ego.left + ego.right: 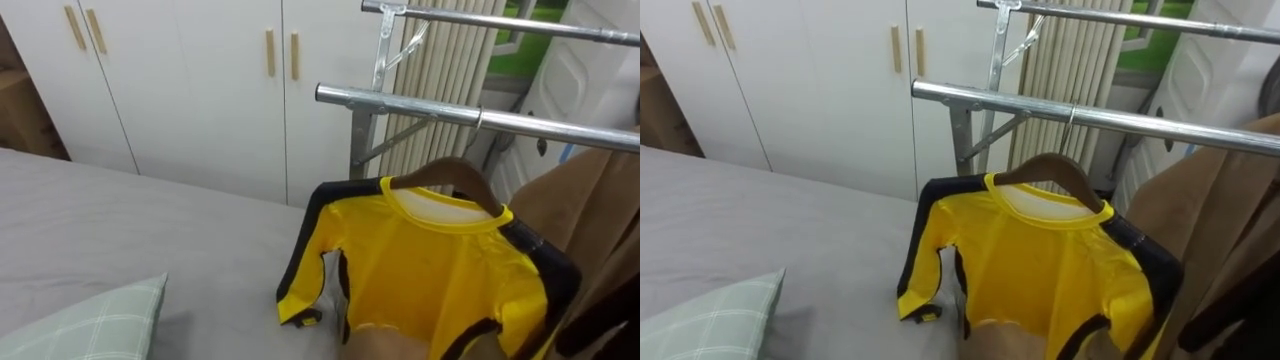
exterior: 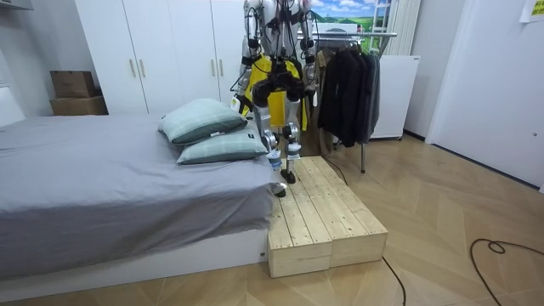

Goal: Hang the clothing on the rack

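Left eye view: the yellow shirt (image 1: 430,270) hangs on its wooden hanger (image 1: 450,172), hook over the lower rail (image 1: 420,105), so the hanging step looks all but done, and next, I'd judge, comes drawing clear without nudging that hook. Room view: the robot stands on the wooden platform (image 2: 323,212) between bed (image 2: 102,170) and rack (image 2: 348,34), and what either hand holds I cannot tell. Right eye view: black-edged yellow sleeves droop, one cuff dangling by the bed, collar square on the hanger
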### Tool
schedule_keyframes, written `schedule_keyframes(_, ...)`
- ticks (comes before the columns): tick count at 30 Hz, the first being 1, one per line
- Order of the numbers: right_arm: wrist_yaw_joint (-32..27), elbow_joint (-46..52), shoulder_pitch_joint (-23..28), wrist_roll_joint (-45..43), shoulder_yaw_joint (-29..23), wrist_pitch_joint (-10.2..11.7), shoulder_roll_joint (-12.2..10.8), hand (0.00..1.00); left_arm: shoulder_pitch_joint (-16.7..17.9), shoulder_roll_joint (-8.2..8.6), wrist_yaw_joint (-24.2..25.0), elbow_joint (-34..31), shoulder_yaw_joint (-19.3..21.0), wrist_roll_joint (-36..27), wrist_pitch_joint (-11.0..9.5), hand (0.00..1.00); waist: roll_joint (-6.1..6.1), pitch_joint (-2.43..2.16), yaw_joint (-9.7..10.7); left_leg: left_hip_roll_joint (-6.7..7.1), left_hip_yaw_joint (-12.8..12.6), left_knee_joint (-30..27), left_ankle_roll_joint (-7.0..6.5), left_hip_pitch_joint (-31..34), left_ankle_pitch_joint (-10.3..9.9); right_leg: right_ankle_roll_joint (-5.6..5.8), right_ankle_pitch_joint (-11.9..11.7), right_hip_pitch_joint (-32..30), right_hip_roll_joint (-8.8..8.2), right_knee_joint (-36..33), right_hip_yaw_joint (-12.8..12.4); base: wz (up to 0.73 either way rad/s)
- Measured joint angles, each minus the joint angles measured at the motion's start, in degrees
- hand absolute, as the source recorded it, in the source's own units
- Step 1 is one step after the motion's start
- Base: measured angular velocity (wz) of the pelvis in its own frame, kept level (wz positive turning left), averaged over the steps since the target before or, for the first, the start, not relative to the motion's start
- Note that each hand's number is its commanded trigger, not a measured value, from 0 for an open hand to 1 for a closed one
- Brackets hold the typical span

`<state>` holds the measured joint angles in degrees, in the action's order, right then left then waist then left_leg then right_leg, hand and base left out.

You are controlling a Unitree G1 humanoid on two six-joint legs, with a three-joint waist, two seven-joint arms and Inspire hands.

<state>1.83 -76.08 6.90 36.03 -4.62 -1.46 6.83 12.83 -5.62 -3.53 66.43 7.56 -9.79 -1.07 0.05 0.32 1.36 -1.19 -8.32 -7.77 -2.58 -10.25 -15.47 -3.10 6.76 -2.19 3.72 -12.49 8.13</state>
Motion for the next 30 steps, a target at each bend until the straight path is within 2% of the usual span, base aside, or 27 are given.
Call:
schedule_keyframes(4,0.4,0.0,0.0,0.0,0.0,0.0,0.0,0.00,0.0,-0.03,0.2,0.0,0.0,-1.9,0.3,0.00,0.01,-0.01,0.0,-0.02,0.0,-0.1,0.10,-0.2,0.1,-0.02,0.2,0.2,-0.01,0.0,0.0,0.00)
schedule_keyframes(10,0.8,-0.1,0.0,0.2,-0.2,-1.1,0.0,0.00,0.1,-0.05,0.2,0.0,0.0,-2.0,0.7,0.00,0.01,-0.03,0.0,0.04,0.0,-0.7,0.11,-0.4,0.1,-0.01,0.5,0.5,-0.19,-0.2,0.0,0.00)
schedule_keyframes(16,0.9,-0.1,0.0,2.1,-0.3,-1.1,-0.1,0.00,0.0,-0.02,-0.2,0.2,-0.1,-2.0,0.6,0.00,0.19,-0.04,0.0,0.02,0.5,-0.9,0.12,-0.5,0.1,-0.10,0.5,0.9,-0.35,-0.2,0.5,0.04)
schedule_keyframes(19,1.5,-0.1,-0.4,1.3,-0.3,-1.1,-0.1,0.00,0.0,-0.03,-0.1,0.3,0.0,-2.0,0.6,0.00,0.46,0.12,-0.2,-0.03,0.7,-0.7,0.22,-0.5,0.0,-0.16,0.5,1.0,-0.38,-0.3,0.8,0.05)
schedule_keyframes(23,2.1,0.0,-1.4,-0.7,-0.2,-1.1,0.0,0.00,0.1,-0.05,0.4,0.4,0.2,-2.0,0.6,0.00,0.57,0.10,-0.3,-0.16,0.9,-0.8,0.35,-0.2,-0.1,-0.43,0.4,0.9,-0.45,-0.2,1.6,0.01)
schedule_keyframes(27,3.0,0.0,-3.4,-4.9,1.3,-1.1,0.6,0.00,0.0,-0.10,0.8,0.2,-1.0,-2.0,0.6,0.00,1.51,-0.57,-0.5,-0.19,1.8,-2.0,0.64,2.5,0.1,-0.72,0.2,-0.7,-0.81,-0.2,3.0,0.14)
schedule_keyframes(30,3.3,-0.1,-4.9,-8.5,2.5,-1.0,0.5,0.00,-0.2,0.32,1.5,0.1,-1.0,-2.9,0.6,0.00,2.17,-0.41,-0.5,-0.16,2.9,-3.9,0.92,4.9,0.3,-0.88,0.3,-1.2,-1.46,0.0,5.3,0.46)
